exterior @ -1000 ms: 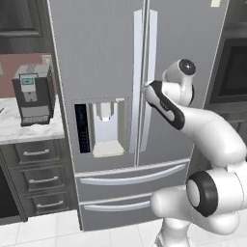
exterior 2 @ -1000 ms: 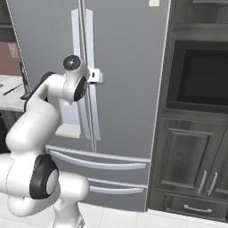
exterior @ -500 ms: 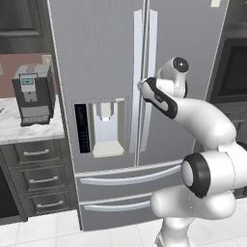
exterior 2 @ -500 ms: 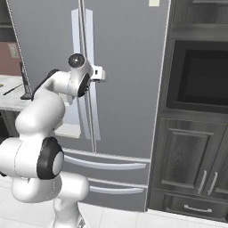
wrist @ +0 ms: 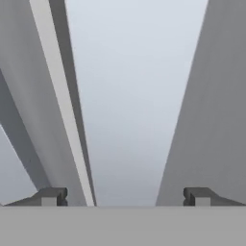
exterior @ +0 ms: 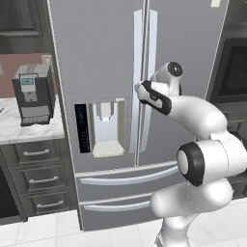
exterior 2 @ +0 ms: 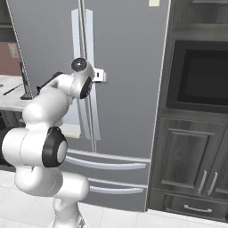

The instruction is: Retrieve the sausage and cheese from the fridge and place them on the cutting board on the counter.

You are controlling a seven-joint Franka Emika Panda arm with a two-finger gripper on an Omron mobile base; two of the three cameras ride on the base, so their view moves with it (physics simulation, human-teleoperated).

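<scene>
The grey steel fridge [exterior: 96, 58] [exterior 2: 129, 67] stands with both doors shut, so the sausage and cheese are hidden inside it. My gripper [exterior: 138, 88] [exterior 2: 101, 75] is up against the long vertical handles at the door seam, at mid-door height. In the hand view my gripper [wrist: 125, 197] is open, and a pale handle [wrist: 129, 120] runs up between the two fingertips [wrist: 50, 196] with a gap on each side. The cutting board is out of view. A strip of the white marble counter [exterior: 29, 132] shows left of the fridge.
A dark coffee machine [exterior: 34, 94] sits on the counter over dark drawers [exterior: 36, 178]. Right of the fridge are a built-in oven [exterior 2: 200, 75] and dark cabinets [exterior 2: 187, 164]. The fridge has a water dispenser [exterior: 103, 125] and two lower drawers [exterior: 125, 176].
The arm has reached further in and the gripper has slid left onto the door handles. The jaws have come in only slightly.
</scene>
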